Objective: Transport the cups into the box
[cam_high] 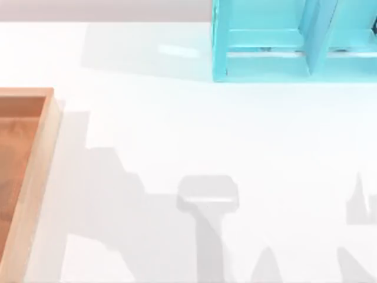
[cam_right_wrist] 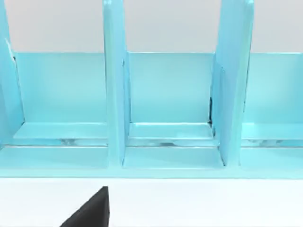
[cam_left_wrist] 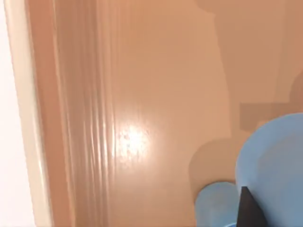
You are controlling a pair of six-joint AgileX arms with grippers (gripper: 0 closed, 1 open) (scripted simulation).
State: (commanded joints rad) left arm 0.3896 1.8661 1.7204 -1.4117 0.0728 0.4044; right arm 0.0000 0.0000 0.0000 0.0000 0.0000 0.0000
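The box (cam_high: 32, 177) lies at the left edge of the white tabletop (cam_high: 177, 135) in the top view, its light tan rim framing an orange-brown floor; the part of that floor seen from above is bare wood.

From the left wrist view, the camera looks down into the box, with the tan rim running along one side and a bright glare on the glossy floor. Two blue cups show here against that floor. One cup (cam_left_wrist: 274, 165) is large and close to the camera, its pale blue wall taking up a corner of the picture. The second cup (cam_left_wrist: 215, 203) sits lower and smaller, just beside the first, with its shadow falling on the wood around it. A dark fingertip (cam_left_wrist: 248, 210) of the left hand (cam_left_wrist: 265, 217) lies against the near cup. Whether that hand is clamped on the cup or spread cannot be told, since just one fingertip is visible. Whether either cup touches the floor cannot be told.

The turquoise shelf (cam_high: 294, 41) stands at the far right of the tabletop, divided by upright panels into open compartments. In the right wrist view, three of these compartments face the camera, and a dark fingertip (cam_right_wrist: 90, 213) of the right hand pokes in above the tabletop before the shelf; how wide that hand stands cannot be told.
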